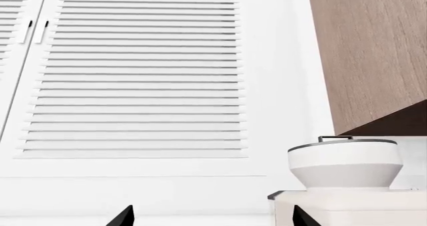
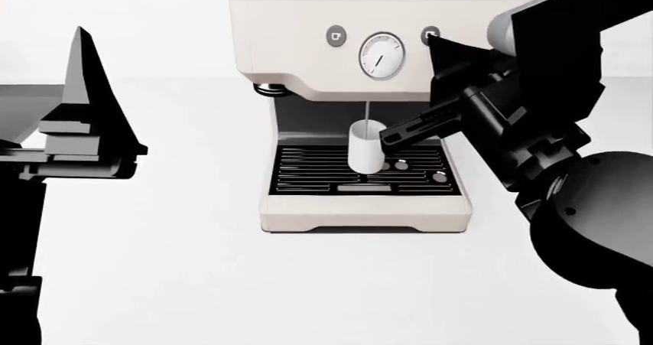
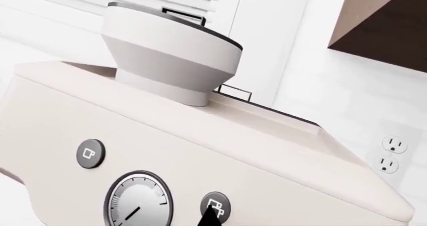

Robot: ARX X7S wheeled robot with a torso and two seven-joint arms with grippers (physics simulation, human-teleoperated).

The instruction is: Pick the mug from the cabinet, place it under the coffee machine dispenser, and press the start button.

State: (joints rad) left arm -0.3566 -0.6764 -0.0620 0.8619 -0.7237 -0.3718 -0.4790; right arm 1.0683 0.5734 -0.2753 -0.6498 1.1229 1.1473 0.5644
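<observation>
The white mug (image 2: pixel 366 146) stands upright on the black slatted drip grille (image 2: pixel 306 169) of the cream coffee machine (image 2: pixel 306 69), under its dark dispenser recess (image 2: pixel 326 106). My right gripper (image 3: pixel 212 217) is shut, and its single black tip touches the right-hand round button (image 3: pixel 220 201), right of the gauge (image 3: pixel 139 201). In the head view that right gripper (image 2: pixel 433 43) covers part of the same button. My left gripper (image 1: pixel 213 218) is open and holds nothing, raised left of the machine, with one finger (image 2: pixel 87 62) pointing up.
A larger white vessel with a narrower base (image 3: pixel 167 60) sits on top of the machine. White louvred cabinet doors (image 1: pixel 140 70) and a wooden cabinet (image 1: pixel 373 50) lie behind. A wall outlet (image 3: pixel 390 153) is beside the machine. A second round button (image 2: pixel 336 35) sits left of the gauge.
</observation>
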